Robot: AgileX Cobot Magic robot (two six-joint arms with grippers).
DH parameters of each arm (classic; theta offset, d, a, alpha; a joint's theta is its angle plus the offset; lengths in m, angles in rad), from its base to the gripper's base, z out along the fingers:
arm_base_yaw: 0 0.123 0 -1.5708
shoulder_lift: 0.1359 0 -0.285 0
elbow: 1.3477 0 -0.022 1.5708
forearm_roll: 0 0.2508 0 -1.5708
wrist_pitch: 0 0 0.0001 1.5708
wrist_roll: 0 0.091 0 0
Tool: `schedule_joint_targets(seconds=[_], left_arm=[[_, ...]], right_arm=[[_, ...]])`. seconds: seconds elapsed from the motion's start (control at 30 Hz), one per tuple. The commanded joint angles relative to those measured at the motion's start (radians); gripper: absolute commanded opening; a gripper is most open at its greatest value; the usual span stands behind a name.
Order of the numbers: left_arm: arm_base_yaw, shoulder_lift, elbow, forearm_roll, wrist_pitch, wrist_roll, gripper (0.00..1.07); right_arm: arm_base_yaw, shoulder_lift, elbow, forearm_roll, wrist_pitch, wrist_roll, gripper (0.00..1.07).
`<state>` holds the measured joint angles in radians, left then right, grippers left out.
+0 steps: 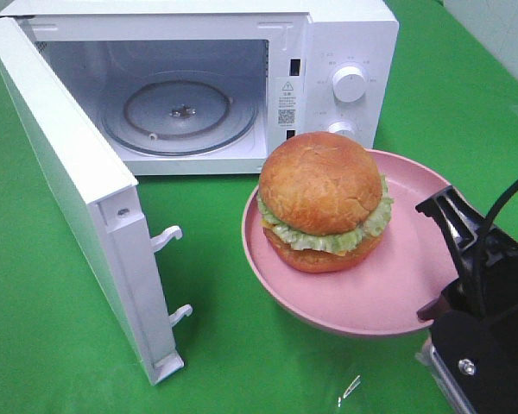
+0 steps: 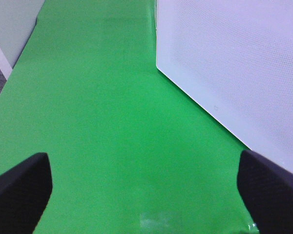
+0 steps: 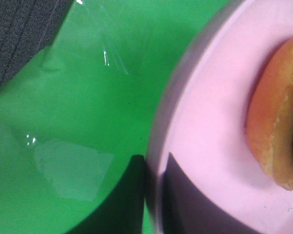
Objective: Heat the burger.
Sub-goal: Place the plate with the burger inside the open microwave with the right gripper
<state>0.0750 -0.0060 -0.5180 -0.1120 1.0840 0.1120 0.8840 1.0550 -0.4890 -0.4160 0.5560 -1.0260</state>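
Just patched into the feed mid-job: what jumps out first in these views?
The burger sits on a pink plate lifted in front of the microwave, the right claw shut on the plate's rim. The microwave door stands wide open, its turntable bare. The left claw is open, holding nothing.

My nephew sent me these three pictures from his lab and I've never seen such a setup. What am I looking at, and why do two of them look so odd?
It is a two-armed robot at a green table. The wide picture comes from a camera mounted high: a white microwave with its door swung open, and a burger on a pink plate. The odd ones come from cameras on the wrists. The right gripper is pinched on the plate's rim, holding plate and burger. The left gripper is open and empty, beside the door.
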Motion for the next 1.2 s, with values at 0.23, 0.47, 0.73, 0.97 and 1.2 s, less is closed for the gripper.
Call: schedule_joint_targets(seconds=[0.23,0.47,0.73,0.97,1.2], left_arm=[[-0.002,-0.006,0.002,-0.001,-0.014,0.0,0.95],[-0.002,-0.006,0.002,-0.001,-0.014,0.0,0.95],[-0.002,-0.006,0.002,-0.001,-0.014,0.0,0.95],[-0.002,-0.006,0.002,-0.001,-0.014,0.0,0.95],[-0.002,-0.006,0.002,-0.001,-0.014,0.0,0.95]], right_arm=[[-0.197,-0.008,-0.01,0.243,-0.093,-0.385,0.0],[-0.264,-0.008,-0.01,0.398,-0.102,-0.557,0.0],[-0.291,-0.007,-0.01,0.489,-0.108,-0.611,0.0],[-0.288,0.042,-0.027,0.501,-0.108,-0.611,0.0],[-0.288,0.115,-0.097,0.501,-0.136,-0.621,0.0]])
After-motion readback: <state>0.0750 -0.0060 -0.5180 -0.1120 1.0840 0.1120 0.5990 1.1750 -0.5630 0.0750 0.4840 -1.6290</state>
